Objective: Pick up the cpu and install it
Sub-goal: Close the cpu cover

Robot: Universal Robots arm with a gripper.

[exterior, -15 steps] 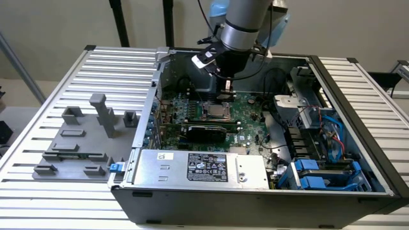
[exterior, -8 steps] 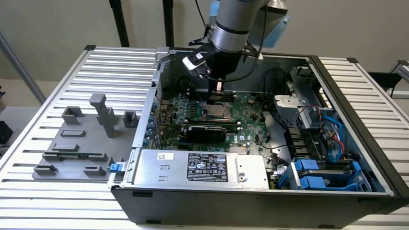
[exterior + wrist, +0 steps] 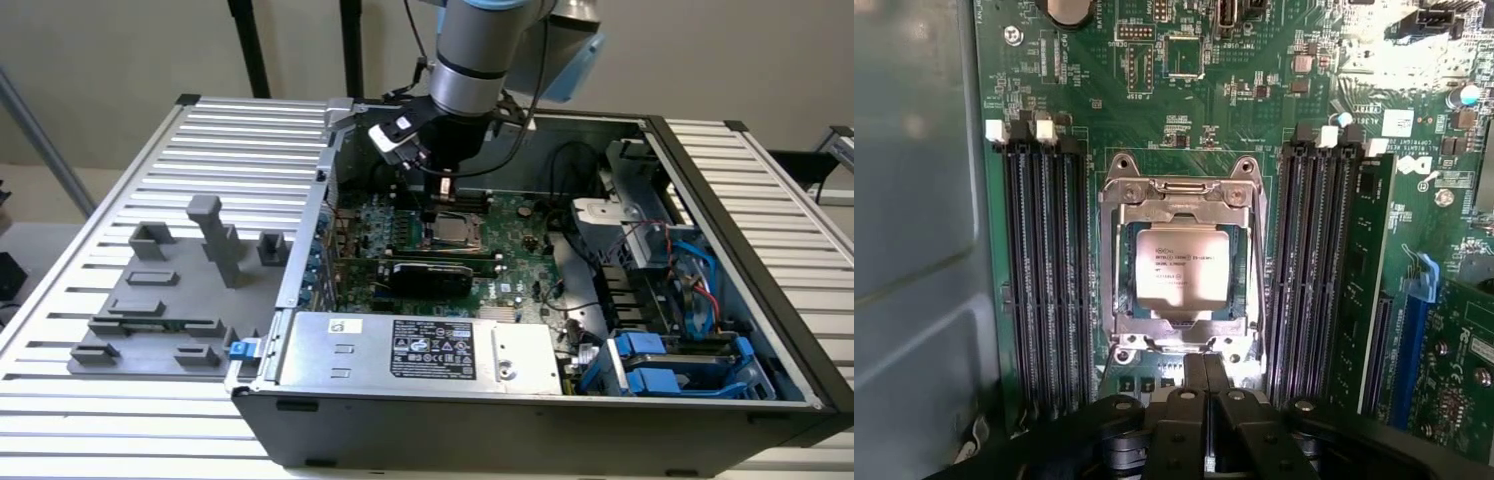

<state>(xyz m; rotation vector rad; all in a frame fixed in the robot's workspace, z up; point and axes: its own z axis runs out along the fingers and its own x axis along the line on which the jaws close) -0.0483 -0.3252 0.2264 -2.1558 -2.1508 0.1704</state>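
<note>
The cpu (image 3: 1182, 265) has a smooth silver-beige metal lid with a soft sheen and fine dark print. The socket frame (image 3: 1179, 192) around it is bare grey metal, bright along its edges. The motherboard (image 3: 1154, 110) is glossy green lacquered board, and its memory slots (image 3: 1044, 280) are matt black plastic with white plastic clips (image 3: 994, 130). The gripper (image 3: 1204, 365) looks matt black with a faint satin shine. The case wall (image 3: 914, 250) is dull grey sheet metal. The table (image 3: 120, 180) is pale ribbed metal with a satin finish, the blocks (image 3: 220, 245) are matt grey plastic, and the drive caddies (image 3: 654, 365) are glossy blue plastic
</note>
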